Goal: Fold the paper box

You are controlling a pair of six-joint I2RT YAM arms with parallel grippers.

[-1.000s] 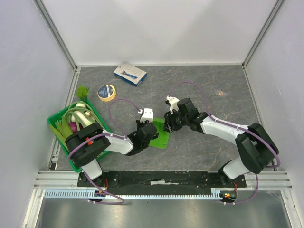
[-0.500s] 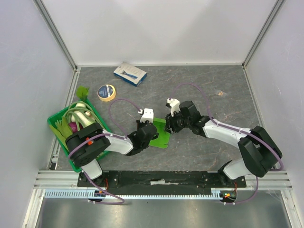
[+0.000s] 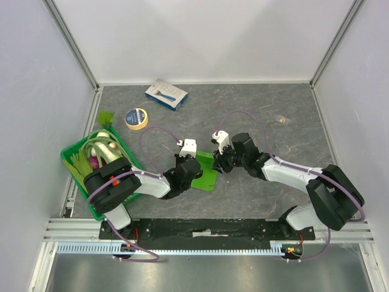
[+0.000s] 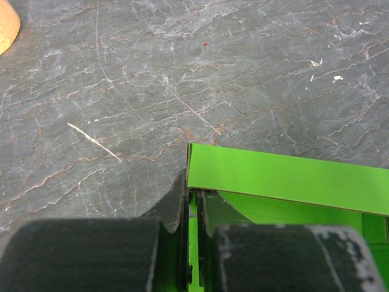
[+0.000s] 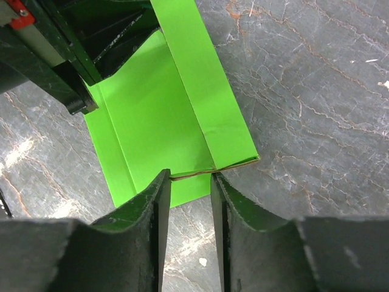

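At the middle of the worktop [image 3: 267,115], the paper box [image 3: 206,173] lies part-folded between both arms. My left gripper [image 4: 192,204] is pinched tight on its edge. My right gripper [image 5: 189,182], slightly parted, straddles the end of its raised side without clamping. The thin card looks light and easily creased, so I'd take hold close to the fold lines.
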